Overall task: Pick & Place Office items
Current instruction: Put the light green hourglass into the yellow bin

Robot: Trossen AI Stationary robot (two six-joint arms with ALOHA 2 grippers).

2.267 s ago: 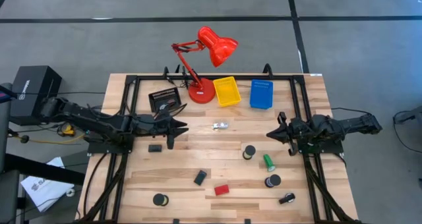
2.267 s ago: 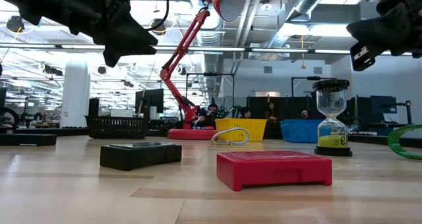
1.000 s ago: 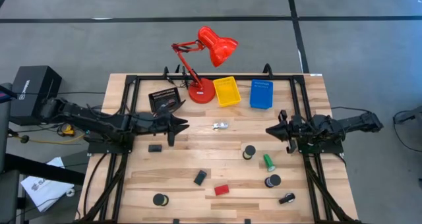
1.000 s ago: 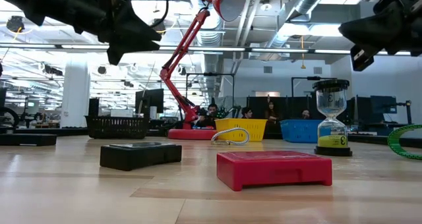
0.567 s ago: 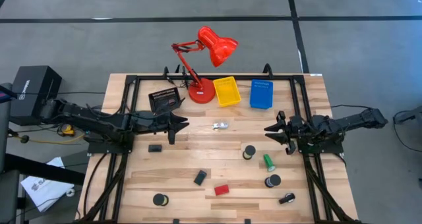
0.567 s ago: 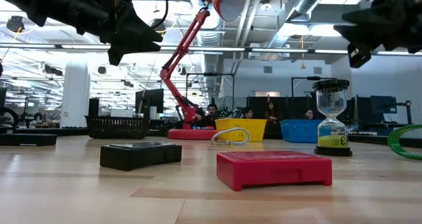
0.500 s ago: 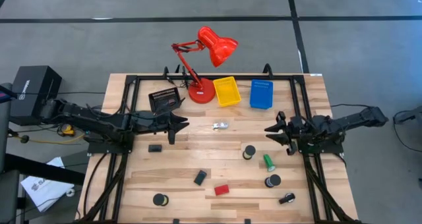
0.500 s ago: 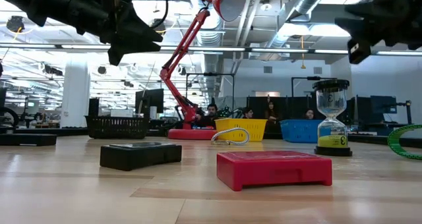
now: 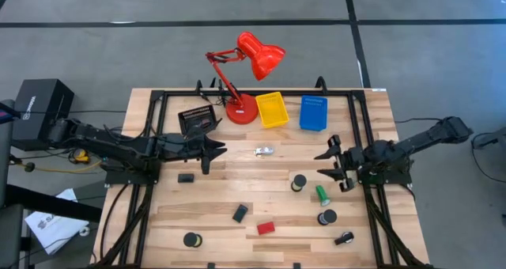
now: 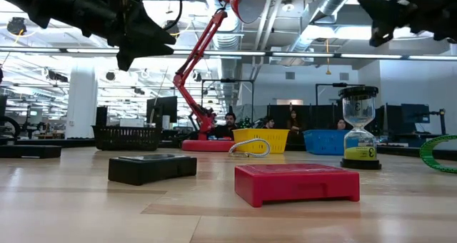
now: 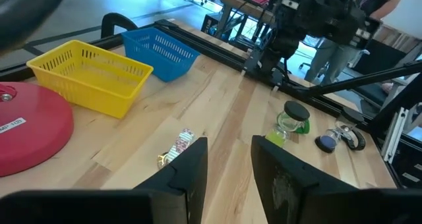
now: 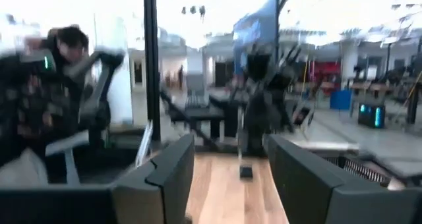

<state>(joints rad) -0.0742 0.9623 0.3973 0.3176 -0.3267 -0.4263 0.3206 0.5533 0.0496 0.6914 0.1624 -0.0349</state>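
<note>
The office items lie loose on the wooden table: a silvery clip [image 9: 264, 150], black-capped sand timers [image 9: 299, 182] [image 9: 327, 217] [image 9: 191, 240], a green cylinder [image 9: 322, 195], black blocks [image 9: 186, 177] [image 9: 239, 213] and a red block [image 9: 266, 228]. My left gripper [image 9: 221, 151] hovers open at the table's left, above and beyond the black block, with nothing between its fingers [image 11: 191, 168]. My right gripper [image 9: 320, 164] hangs open at the right, above the table and just beyond the green cylinder. It is empty too.
At the table's far edge stand a red desk lamp [image 9: 241, 111], a yellow tray [image 9: 272, 109], a blue tray [image 9: 313, 113] and a black tray [image 9: 197, 120]. Black frame rails [image 9: 368, 134] run along both sides. People sit in the room beyond the table.
My right gripper has opened its fingers partway and has risen a little, edging toward the table's middle. My left arm and the items on the table have kept still.
</note>
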